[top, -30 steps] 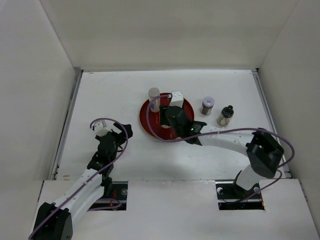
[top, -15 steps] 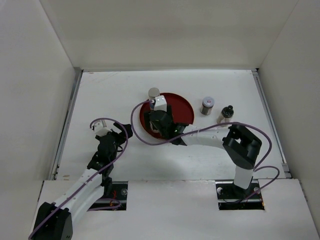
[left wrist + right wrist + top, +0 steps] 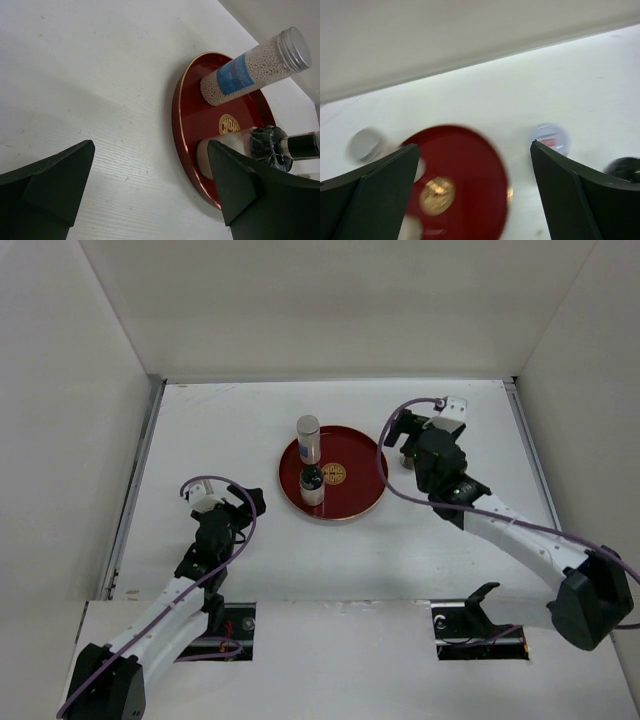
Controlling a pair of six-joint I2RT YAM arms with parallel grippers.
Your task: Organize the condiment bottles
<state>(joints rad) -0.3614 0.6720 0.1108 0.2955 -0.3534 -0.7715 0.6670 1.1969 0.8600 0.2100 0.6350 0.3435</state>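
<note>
The right gripper (image 3: 474, 148) hangs spread wide and empty. The pale-lidded jar (image 3: 549, 138) stands upright on the table just beside the red plate (image 3: 470, 165), under its right finger, nearer this arm.

2 bottles stand upright on the round red lacquer plate (image 3: 366, 480), a tall clear cylinder of white beads with blue label and grey screw cap (image 3: 308, 440) at its far-left rim and a pale dark-capped bottle (image 3: 313, 485) just nearer, while a short pale-lidded jar (image 3: 549, 138), blurred, sits off the plate to its right.
</note>
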